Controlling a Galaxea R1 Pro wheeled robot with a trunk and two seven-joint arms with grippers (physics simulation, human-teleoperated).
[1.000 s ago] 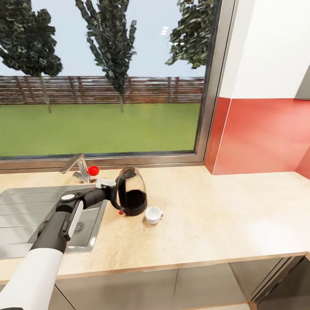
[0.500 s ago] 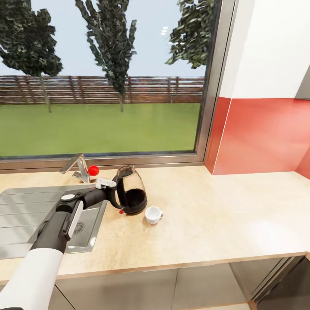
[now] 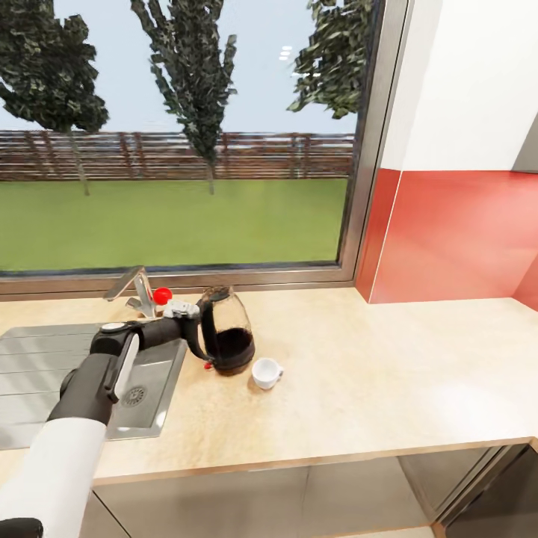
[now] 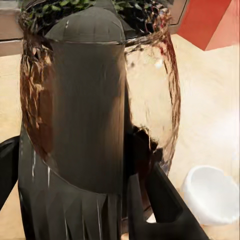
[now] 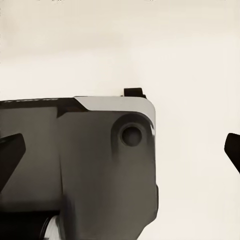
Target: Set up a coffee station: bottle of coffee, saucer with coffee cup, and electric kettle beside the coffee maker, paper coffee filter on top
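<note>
Your electric kettle (image 3: 226,331) stands upright on the worktop (image 3: 388,373), just right of the steel sink (image 3: 45,373) and in front of the window (image 3: 179,134). Your left pincer (image 3: 196,329) is at the kettle's black loop handle (image 3: 200,334), on the side facing the sink. In the left wrist view the handle (image 4: 85,125) runs as a broad dark band straight down the glass body (image 4: 150,90), with one dark finger (image 4: 160,205) of the pincer beside it at the kettle's base. The pincer reads as clamped on the handle, though the contact itself is partly hidden.

The coffee cup (image 3: 266,372) sits on the worktop just right of the kettle's base, near but apart from it; the left wrist view shows it (image 4: 212,192) as a white bowl beside the glass.

Your left arm (image 3: 97,388) reaches forward over the sink basin, forearm roughly level, wrist pointing right toward the kettle. The faucet (image 3: 138,291) with its red knob (image 3: 162,295) stands just behind the wrist.

In the right wrist view, two dark fingertips (image 5: 10,155) stand wide apart at the picture's edges, over a dark grey block (image 5: 85,165) against a pale surface
</note>
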